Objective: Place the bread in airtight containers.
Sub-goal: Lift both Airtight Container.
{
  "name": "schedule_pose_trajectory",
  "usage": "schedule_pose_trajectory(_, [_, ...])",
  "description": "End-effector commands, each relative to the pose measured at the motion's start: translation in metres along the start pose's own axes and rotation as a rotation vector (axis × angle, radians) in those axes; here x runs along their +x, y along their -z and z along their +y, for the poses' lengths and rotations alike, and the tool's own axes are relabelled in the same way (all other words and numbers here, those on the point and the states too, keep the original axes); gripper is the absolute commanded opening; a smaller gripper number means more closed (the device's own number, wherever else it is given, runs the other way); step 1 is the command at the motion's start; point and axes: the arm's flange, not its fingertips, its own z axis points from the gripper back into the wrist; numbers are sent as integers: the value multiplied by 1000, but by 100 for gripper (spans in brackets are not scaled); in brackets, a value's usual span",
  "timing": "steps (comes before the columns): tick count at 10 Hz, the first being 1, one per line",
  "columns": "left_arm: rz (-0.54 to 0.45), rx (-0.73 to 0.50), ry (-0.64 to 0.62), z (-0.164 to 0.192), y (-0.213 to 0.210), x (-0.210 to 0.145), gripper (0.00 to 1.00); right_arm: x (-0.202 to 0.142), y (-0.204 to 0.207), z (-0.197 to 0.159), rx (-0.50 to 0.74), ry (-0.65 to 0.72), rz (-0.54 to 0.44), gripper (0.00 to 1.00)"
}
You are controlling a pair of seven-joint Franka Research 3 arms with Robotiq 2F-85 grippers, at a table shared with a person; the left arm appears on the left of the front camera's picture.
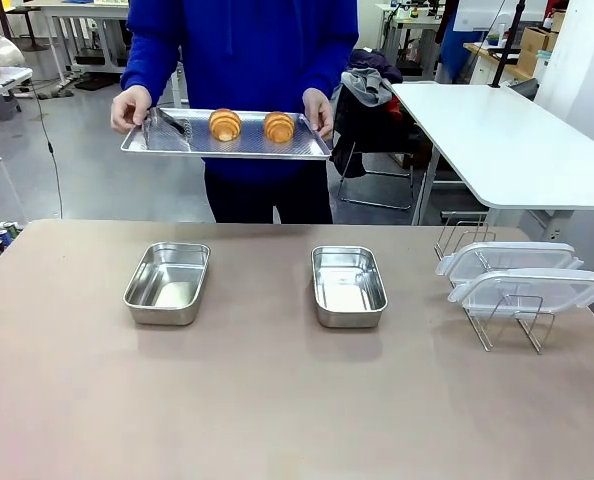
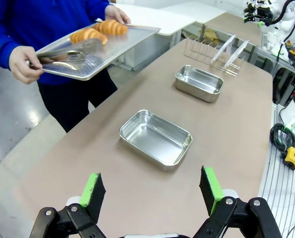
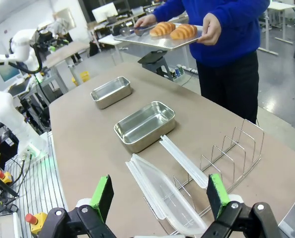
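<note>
Nearest, left gripper (image 2: pixel 151 179) spread wide above the bare brown table (image 1: pixel 277 410), nothing between the green pads. Right gripper (image 3: pixel 160 186) just as wide and just as empty, poised over the table's right end. Below it, a wire rack (image 3: pixel 237 148) with two translucent lids laid tilted across its wires, overlapping: near lid (image 1: pixel 529 292) in front, far lid (image 1: pixel 507 260) behind. Farther in, at mid-table, two shiny steel containers, well apart, uncovered and holding nothing: left pan (image 1: pixel 167 283) on the robot's left side, right pan (image 1: pixel 349 286) near the middle, between the left pan and the rack. Beyond the far edge, a person in a blue top, holding a flat perforated tray (image 1: pixel 307 142) level in the air, clear of the table, one hand (image 1: pixel 130 107) at one short end and the other hand (image 1: pixel 318 110) at the opposite end. On that tray, the bread: left croissant (image 1: pixel 225 124) and right croissant (image 1: pixel 279 126), golden-brown, side by side around the middle. Beside them, at the end by the first hand, metal tongs (image 1: pixel 172 122) lying flat. Neither croissant in a pan yet, neither lid off the rack.
</note>
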Motion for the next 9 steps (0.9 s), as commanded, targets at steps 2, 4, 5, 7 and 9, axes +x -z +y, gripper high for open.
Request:
schedule_pose_trajectory(2, [-28,-3,19,1,2,-3,100,1,1,-3,1,-26,-27,100])
schedule_pose_trajectory(4, [-28,-3,19,1,2,-3,100,1,1,-3,1,-26,-27,100])
schedule_pose_trajectory(5, [-28,-3,19,1,2,-3,100,1,1,-3,1,-26,-27,100])
schedule_pose_trajectory(7, [-28,-3,19,1,2,-3,100,1,1,-3,1,-26,-27,100])
schedule_pose_trajectory(9, [0,0,0,0,0,0,100,0,0,0,0,0,0,100])
